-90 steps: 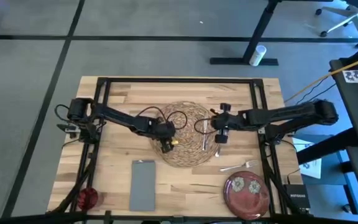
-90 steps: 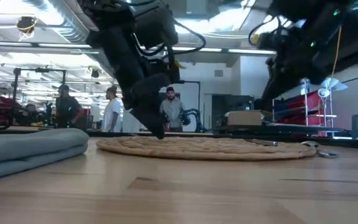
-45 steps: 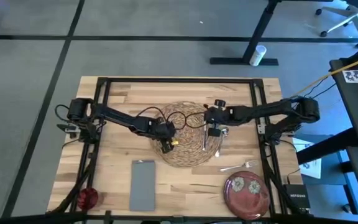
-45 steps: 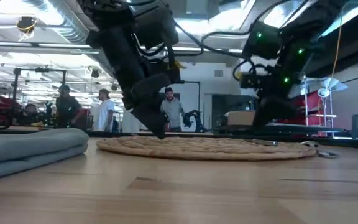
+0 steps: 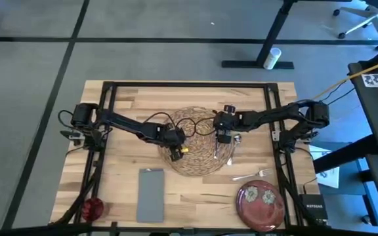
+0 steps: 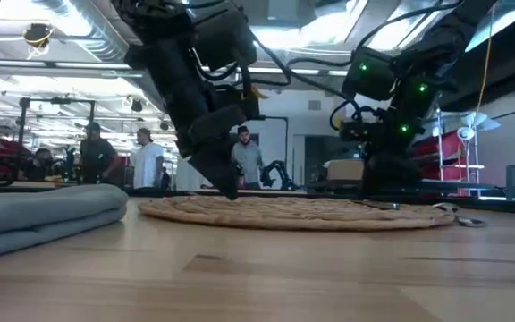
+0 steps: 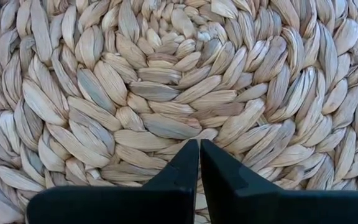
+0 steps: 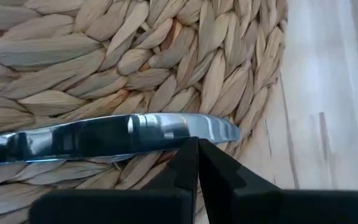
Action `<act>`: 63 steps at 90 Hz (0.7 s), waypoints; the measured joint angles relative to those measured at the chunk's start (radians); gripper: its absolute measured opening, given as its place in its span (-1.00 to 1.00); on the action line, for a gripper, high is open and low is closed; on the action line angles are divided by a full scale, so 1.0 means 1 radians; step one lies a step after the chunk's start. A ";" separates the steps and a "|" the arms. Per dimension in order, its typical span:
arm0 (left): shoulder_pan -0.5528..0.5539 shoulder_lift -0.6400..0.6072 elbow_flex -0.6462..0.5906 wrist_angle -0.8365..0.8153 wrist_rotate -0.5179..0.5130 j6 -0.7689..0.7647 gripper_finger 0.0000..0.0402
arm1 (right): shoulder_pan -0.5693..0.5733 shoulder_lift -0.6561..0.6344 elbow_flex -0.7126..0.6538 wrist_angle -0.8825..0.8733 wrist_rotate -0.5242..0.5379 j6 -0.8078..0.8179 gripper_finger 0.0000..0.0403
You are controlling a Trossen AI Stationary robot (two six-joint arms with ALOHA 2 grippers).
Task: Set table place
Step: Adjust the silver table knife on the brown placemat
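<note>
Woven mat (image 5: 199, 140) lies mid-table (image 5: 195, 196), knife (image 8: 104, 138) on its right part. Right gripper (image 8: 197, 149) sits at the knife, fingers together (nothing held). Left gripper (image 7: 199, 152) pressed closed on the mat's left. Napkin (image 5: 151, 194), plate (image 5: 260, 203), fork (image 5: 251, 174) near the front edge.

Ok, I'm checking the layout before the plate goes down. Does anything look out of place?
Yes. Silver cutlery lies on the round woven straw mat, where the plate belongs, and a fork sits askew on bare wood. The dark red flowered plate sits at the table's edge. Both grippers, left and right, are shut over the mat.
</note>
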 joint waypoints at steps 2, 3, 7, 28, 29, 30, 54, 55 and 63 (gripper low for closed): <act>0.000 0.000 0.000 0.000 0.000 0.001 -1.00 | 0.000 0.000 0.000 -0.001 0.000 0.000 -1.00; 0.000 0.000 0.000 0.000 0.000 0.001 -1.00 | 0.000 0.000 0.000 -0.001 0.001 0.000 -1.00; 0.000 0.000 0.000 0.000 0.000 0.004 -1.00 | 0.000 0.000 0.000 -0.002 0.000 0.000 -1.00; 0.000 0.000 0.001 -0.001 0.000 0.004 -1.00 | 0.000 0.000 0.001 -0.015 0.010 0.004 -1.00; 0.000 0.000 0.001 -0.001 0.000 0.004 -1.00 | 0.000 0.000 0.001 -0.017 0.010 0.004 -1.00; 0.000 0.000 0.001 -0.001 0.000 0.004 -1.00 | 0.000 0.000 0.001 -0.019 0.010 0.004 -1.00; 0.000 0.000 0.001 0.001 0.000 0.004 -1.00 | 0.000 0.000 0.000 -0.010 0.008 0.005 -1.00; 0.000 -0.001 0.001 0.001 0.000 0.004 -1.00 | 0.000 0.000 0.000 -0.008 0.008 0.005 -1.00; 0.000 -0.001 0.001 0.002 0.000 0.005 -1.00 | 0.000 0.000 0.000 -0.005 0.006 0.005 -1.00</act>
